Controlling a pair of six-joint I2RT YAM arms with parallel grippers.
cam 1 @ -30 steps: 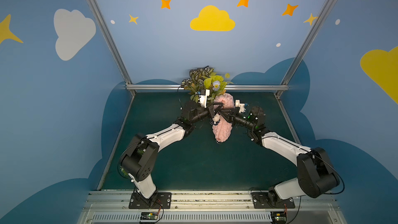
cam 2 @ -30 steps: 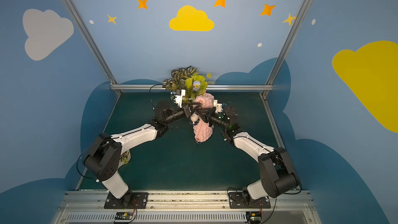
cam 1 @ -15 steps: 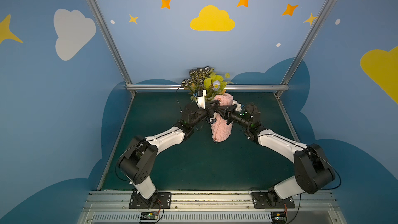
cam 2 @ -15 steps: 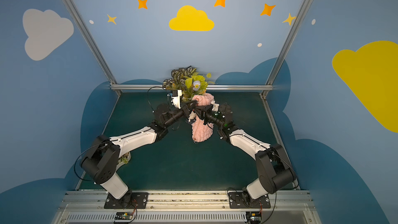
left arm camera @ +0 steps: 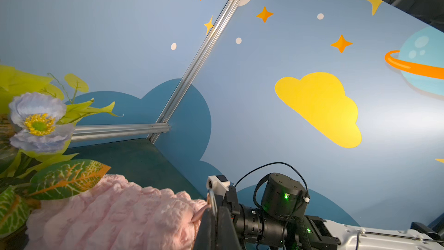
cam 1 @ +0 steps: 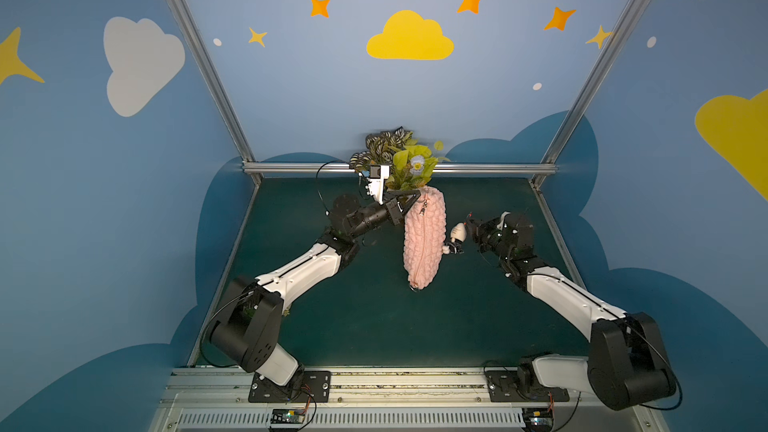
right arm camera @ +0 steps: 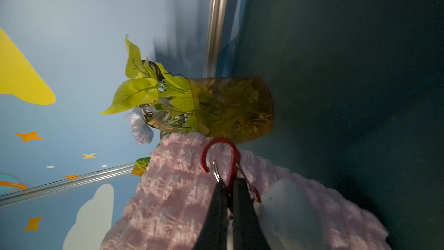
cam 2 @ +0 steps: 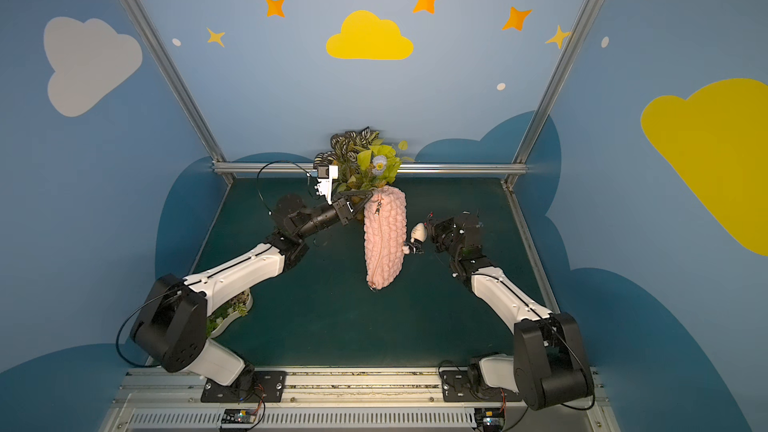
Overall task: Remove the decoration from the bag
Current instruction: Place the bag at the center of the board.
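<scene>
Pink puffy bag (cam 1: 424,238) hanging lengthwise, zipper showing; cream doll decoration (cam 1: 458,231) just beside.

Notes for you, surfaces only. The bag (cam 1: 424,238) is reading as soft pink knit cloth, puffy, bubbled and matt; its zipper pull (cam 1: 424,210) is glinting like metal. The decoration (cam 1: 458,231) is showing cream plush, fuzzy and dull. Its red clip (right arm camera: 219,157) is shining like glossy painted metal. The vase (right arm camera: 240,107) is looking amber, see-through and smooth. The table mat (cam 1: 374,326) is coming across dark green, matt and faintly grainy. The frame rails (cam 1: 399,167) are gleaming as bare silvery metal, and the arm shells (cam 1: 307,268) as glossy white plastic.
</scene>
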